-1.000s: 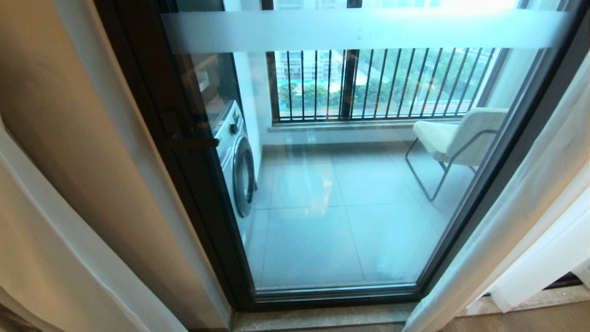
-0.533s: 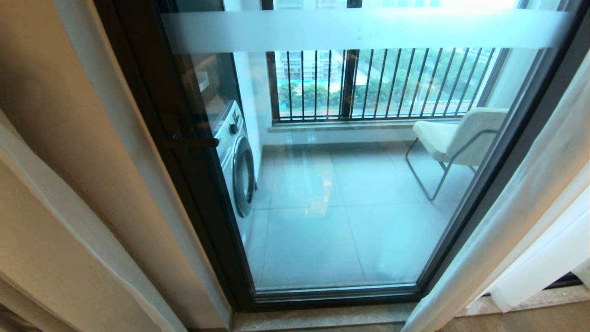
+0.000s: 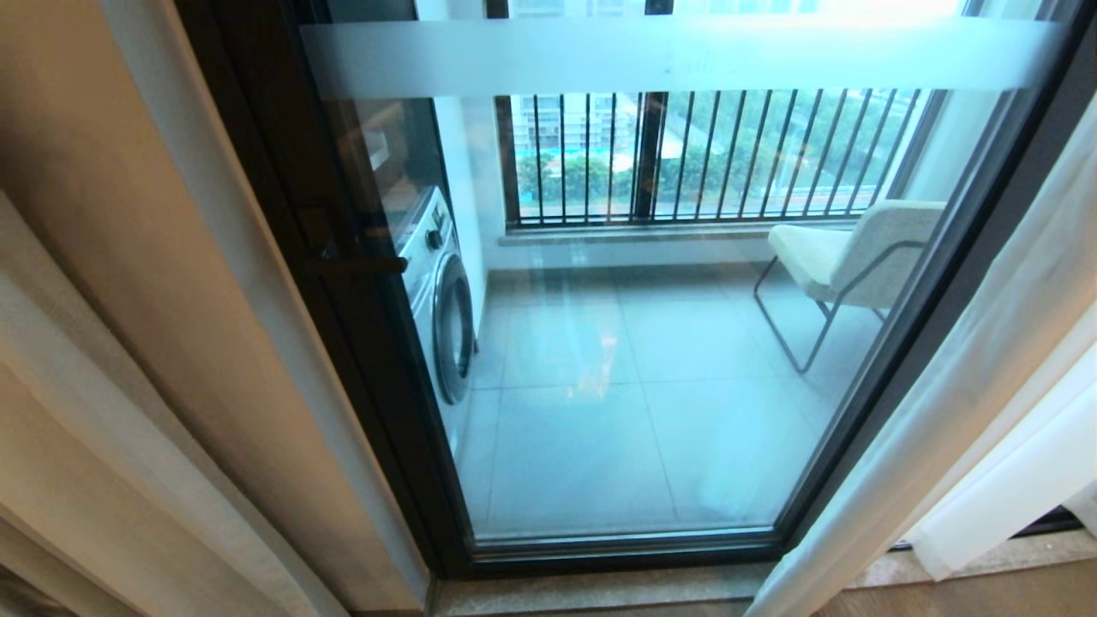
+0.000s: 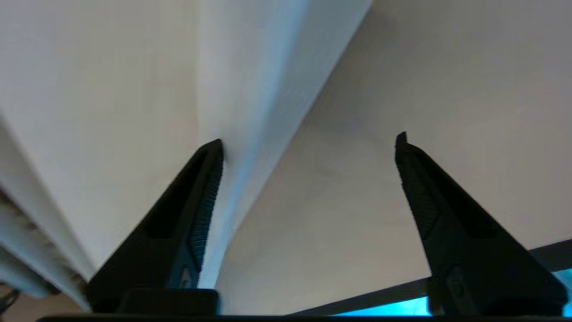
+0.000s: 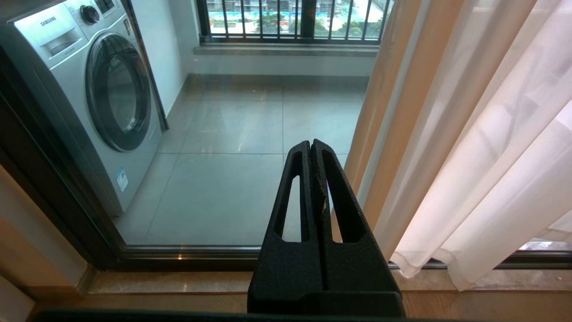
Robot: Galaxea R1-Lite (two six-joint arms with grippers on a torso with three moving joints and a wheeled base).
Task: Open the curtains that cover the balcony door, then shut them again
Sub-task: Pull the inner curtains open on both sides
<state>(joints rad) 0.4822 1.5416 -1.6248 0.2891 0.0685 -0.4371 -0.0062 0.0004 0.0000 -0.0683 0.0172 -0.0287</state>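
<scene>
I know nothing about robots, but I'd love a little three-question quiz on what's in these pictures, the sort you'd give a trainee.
1. True or false: the sheer curtains hang across the middle of the balcony door, hiding the balcony.
2. Which gripper has its fingers spread apart? A) the left gripper B) the right gripper C) both
3. Fill in: behind the glass, on the side opposite the pale chair, stands a ______.

Key
1. False. The glass is uncovered; the curtains are drawn to the sides.
2. A. The left gripper is open with fabric at its left finger only; the right gripper is shut, low before the glass.
3. Washing machine.
</scene>
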